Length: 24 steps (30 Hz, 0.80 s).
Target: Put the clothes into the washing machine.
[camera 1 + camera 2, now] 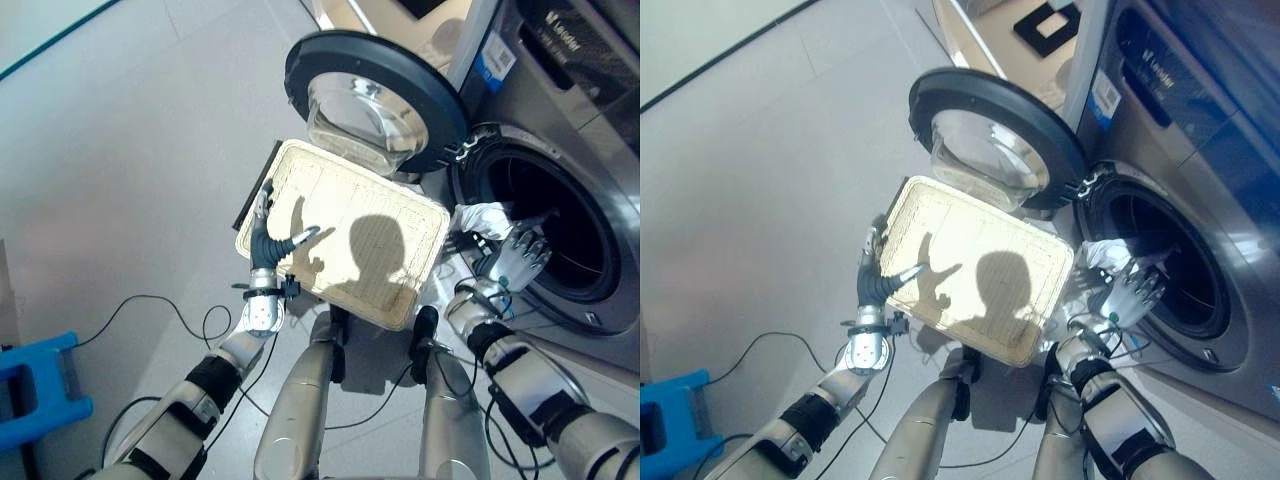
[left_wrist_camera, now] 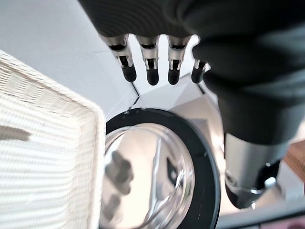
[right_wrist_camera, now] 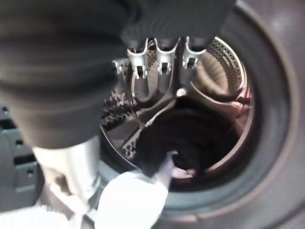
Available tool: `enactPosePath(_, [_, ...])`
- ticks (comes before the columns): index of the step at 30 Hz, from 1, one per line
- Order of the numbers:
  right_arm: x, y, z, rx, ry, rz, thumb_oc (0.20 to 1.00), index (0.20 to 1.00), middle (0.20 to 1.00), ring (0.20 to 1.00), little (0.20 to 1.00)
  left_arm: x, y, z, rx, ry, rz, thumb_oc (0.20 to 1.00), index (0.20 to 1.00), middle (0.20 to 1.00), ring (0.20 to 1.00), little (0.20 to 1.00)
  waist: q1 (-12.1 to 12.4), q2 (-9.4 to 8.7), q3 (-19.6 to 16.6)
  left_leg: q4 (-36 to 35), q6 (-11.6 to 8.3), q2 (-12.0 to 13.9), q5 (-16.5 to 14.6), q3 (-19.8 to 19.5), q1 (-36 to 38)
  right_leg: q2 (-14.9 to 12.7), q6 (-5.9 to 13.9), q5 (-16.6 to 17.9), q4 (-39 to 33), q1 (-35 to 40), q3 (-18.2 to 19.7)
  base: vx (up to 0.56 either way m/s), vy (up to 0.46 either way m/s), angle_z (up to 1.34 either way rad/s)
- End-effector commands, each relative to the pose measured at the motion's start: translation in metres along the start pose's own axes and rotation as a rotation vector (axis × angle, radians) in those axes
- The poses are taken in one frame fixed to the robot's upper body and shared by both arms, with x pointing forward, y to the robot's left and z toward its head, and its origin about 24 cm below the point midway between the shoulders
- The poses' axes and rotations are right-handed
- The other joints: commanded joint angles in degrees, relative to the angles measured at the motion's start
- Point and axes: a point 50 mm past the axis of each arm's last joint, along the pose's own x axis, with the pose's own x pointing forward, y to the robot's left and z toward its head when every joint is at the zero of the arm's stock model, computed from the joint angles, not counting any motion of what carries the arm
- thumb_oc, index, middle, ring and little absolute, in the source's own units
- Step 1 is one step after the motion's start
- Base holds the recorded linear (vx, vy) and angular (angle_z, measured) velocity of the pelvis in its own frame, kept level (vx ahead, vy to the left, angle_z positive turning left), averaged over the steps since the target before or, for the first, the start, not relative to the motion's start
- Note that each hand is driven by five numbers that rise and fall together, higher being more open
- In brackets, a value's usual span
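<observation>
Our right hand (image 1: pixel 520 255) at the drum (image 3: pixel 224 95), fingers straight.
White cloth (image 3: pixel 131 198) drapes over its rim; left hand (image 1: pixel 268 240), open, hovers by the basket (image 1: pixel 400 215).

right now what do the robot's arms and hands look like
Both arms are silver-grey with black bands. The left hand and right hand have silver fingers with dark tips, and a dark ribbed cover over the palm and thumb.

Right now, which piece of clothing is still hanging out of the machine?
The white cloth, draped over the drum's rim; the dark garment lies fully inside.
</observation>
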Motion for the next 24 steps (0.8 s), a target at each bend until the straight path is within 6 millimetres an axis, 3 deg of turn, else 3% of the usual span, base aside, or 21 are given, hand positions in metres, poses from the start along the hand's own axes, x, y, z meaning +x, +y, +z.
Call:
enactPosePath(1, [0.001, -0.002, 0.001, -0.005, -0.089, -0.035, 1.0, 1.0, 1.0, 1.0, 1.0, -0.003, -0.008, -0.002, 0.033, -0.012, -0.073, 1.0, 1.0, 1.0, 1.0, 1.0, -0.85, -1.88, -1.01, 1.62, -0.4, -1.92, -7.55, 0.96, 5.31, 2.5, 1.89, 0.41, -0.96, 4.72, -1.11, 0.08, 0.027, -0.04])
enactPosePath(3, [-0.006, 0.001, -0.004, -0.012, -0.105, -0.011, 1.0, 1.0, 1.0, 1.0, 1.0, -0.009, -0.008, -0.01, 0.062, 0.025, -0.099, 1.0, 1.0, 1.0, 1.0, 1.0, -0.99, -2.26, -1.22, 0.81, -0.63, -1.65, -7.37, 0.89, 6.94, 2.59, 1.95, 0.56, -2.01, 6.51, -0.99, 0.08, 0.021, -0.06])
enactPosePath(5, [-0.027, 0.014, -0.025, -0.047, -0.171, 0.111, 1.0, 1.0, 1.0, 1.0, 1.0, -0.04, -0.007, -0.047, 0.152, 0.22, -0.187, 1.0, 1.0, 1.0, 1.0, 1.0, -1.52, -3.78, -5.38, -3.26, -1.48, -0.93, -6.41, 0.54, 12.09, 3.73, 2.35, 1.56, -7.57, 12.45, -0.07, 0.22, 0.023, -0.11])
enactPosePath(7, [-0.027, 0.014, -0.025, -0.047, -0.171, 0.111, 1.0, 1.0, 1.0, 1.0, 1.0, -0.04, -0.007, -0.047, 0.152, 0.22, -0.187, 1.0, 1.0, 1.0, 1.0, 1.0, -1.52, -3.78, -5.38, -3.26, -1.48, -0.93, -6.41, 0.54, 12.09, 3.73, 2.35, 1.56, -7.57, 12.45, -0.07, 0.13, 0.002, -0.05])
enactPosePath(8, [-0.037, 0.019, -0.033, -0.063, -0.205, 0.173, 1.0, 1.0, 1.0, 1.0, 1.0, -0.056, -0.006, -0.062, 0.197, 0.305, -0.231, 1.0, 1.0, 1.0, 1.0, 1.0, -1.84, -4.53, -7.48, -5.01, -1.73, -0.58, -6.08, 0.47, 14.53, 4.23, 2.58, 1.99, -9.94, 15.16, 0.53, 0.11, -0.001, -0.07])
enactPosePath(9, [-0.037, 0.019, -0.033, -0.063, -0.205, 0.173, 1.0, 1.0, 1.0, 1.0, 1.0, -0.056, -0.006, -0.062, 0.197, 0.305, -0.231, 1.0, 1.0, 1.0, 1.0, 1.0, -1.84, -4.53, -7.48, -5.01, -1.73, -0.58, -6.08, 0.47, 14.53, 4.23, 2.58, 1.99, -9.94, 15.16, 0.53, 0.23, -0.008, -0.24])
enactPosePath(12, [-0.07, 0.03, -0.05, -0.093, -0.362, 0.34, 1.0, 1.0, 1.0, 1.0, 1.0, -0.103, -0.003, -0.093, 0.293, 0.51, -0.355, 1.0, 1.0, 1.0, 1.0, 1.0, -2.63, -6.71, -14.09, -10.41, -1.87, 0.41, -5.12, 0.5, 21.35, 5.91, 2.84, 2.91, -15.46, 22.06, 2.39, 0.29, -0.038, -0.13])
enactPosePath(17, [-0.086, 0.035, -0.046, -0.104, -0.515, 0.422, 1.0, 1.0, 1.0, 1.0, 1.0, -0.124, -0.005, -0.102, 0.326, 0.572, -0.447, 1.0, 1.0, 1.0, 1.0, 1.0, -2.69, -7.78, -17.49, -13.32, -1.9, 0.95, -4.37, 0.33, 24.22, 6.68, 2.98, 4.09, -18.69, 24.72, 3.34, 0.11, -0.033, -0.06])
enactPosePath(19, [-0.097, 0.038, -0.044, -0.102, -0.59, 0.483, 1.0, 1.0, 1.0, 1.0, 1.0, -0.139, -0.012, -0.106, 0.306, 0.632, -0.597, 1.0, 1.0, 1.0, 1.0, 1.0, -2.67, -8.26, -20.0, -16.39, -2.1, 1.09, -3.34, -0.01, 25.98, 7.41, 3.14, 5.94, -22.62, 26.43, 4.41, 0.08, -0.04, -0.02])
enactPosePath(24, [-0.11, 0.041, -0.04, -0.08, -0.657, 0.574, 1.0, 1.0, 1.0, 1.0, 1.0, -0.146, -0.014, -0.11, 0.288, 0.687, -0.661, 1.0, 1.0, 1.0, 1.0, 1.0, -2.76, -8.45, -22.05, -18.2, -2.29, 1.46, -2.66, -0.96, 27.03, 8.1, 2.97, 6.63, -24.7, 27.87, 5.29, 0.01, -0.015, 0.0])
